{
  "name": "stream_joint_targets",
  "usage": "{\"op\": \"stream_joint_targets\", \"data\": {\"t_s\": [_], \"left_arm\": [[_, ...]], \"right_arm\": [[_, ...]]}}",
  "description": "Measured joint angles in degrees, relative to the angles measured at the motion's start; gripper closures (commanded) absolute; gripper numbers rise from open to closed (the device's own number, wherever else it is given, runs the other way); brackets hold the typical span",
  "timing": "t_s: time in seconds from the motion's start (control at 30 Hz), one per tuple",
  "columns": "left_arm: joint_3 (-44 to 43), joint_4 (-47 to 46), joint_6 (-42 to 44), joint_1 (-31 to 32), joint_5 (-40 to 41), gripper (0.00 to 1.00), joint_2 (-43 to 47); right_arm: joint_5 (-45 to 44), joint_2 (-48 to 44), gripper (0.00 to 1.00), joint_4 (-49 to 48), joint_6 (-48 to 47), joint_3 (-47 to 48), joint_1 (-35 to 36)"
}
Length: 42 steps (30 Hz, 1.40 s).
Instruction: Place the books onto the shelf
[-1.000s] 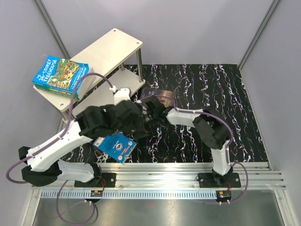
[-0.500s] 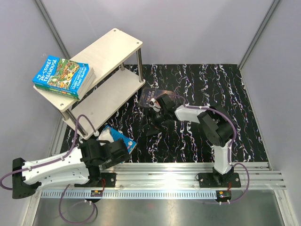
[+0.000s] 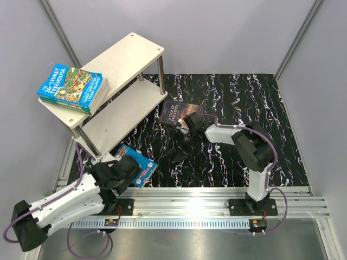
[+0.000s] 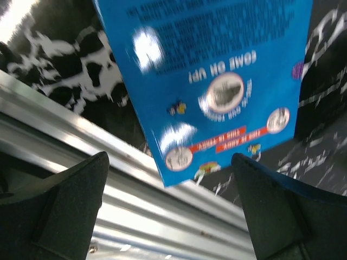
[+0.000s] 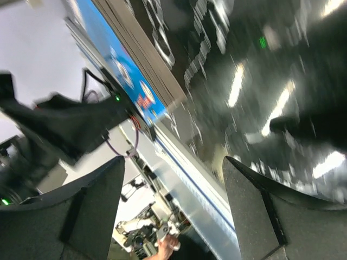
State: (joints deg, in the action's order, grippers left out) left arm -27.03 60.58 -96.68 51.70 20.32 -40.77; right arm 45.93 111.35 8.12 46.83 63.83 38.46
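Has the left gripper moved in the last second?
Yes. The left gripper has pulled back from beside the shelf toward the near metal rail. It now hangs open over the blue book.

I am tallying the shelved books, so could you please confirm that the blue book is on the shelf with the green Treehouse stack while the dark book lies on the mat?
Not quite: the top external view shows the blue book on the mat by the left arm, not on the shelf. The green Treehouse stack is shelved, and the dark book lies on the mat.
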Motion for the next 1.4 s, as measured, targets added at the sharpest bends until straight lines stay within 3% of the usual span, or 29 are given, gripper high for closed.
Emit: {"op": "stream_joint_targets", "data": {"t_s": [0.13, 0.27, 0.53, 0.7, 1.0, 1.23, 1.4], "left_arm": [[0.1, -1.4, 4.8, -8.4, 0.2, 0.01, -3.9], [-2.1, -4.1, 10.9, -13.5, 0.3, 0.01, -14.8], [-13.3, -15.5, 22.4, -15.6, 2.3, 0.01, -34.9], [-20.0, -21.9, 27.5, -11.6, 4.7, 0.01, -44.6], [-37.9, -29.6, 35.5, 2.6, 5.9, 0.01, -62.3], [-41.9, -25.3, 40.6, 4.7, 4.4, 0.01, -63.4], [-44.7, -17.3, 42.3, 4.6, 4.8, 0.01, -59.4]], "right_arm": [[-0.2, -5.3, 0.21, 3.4, -1.0, -5.1, 0.0], [-1.0, -8.9, 0.21, 7.3, -3.6, -5.3, 0.0], [-3.4, -13.9, 0.21, 14.9, -8.1, -5.0, 0.0], [-3.5, -14.8, 0.21, 17.3, -9.7, -5.0, -0.4], [-4.7, -17.2, 0.21, 21.9, -13.9, -6.6, -4.9], [-7.0, -27.3, 0.21, 29.5, -19.9, -4.1, -21.6], [-9.0, -29.1, 0.2, 30.0, -21.6, -2.4, -23.2]]}}
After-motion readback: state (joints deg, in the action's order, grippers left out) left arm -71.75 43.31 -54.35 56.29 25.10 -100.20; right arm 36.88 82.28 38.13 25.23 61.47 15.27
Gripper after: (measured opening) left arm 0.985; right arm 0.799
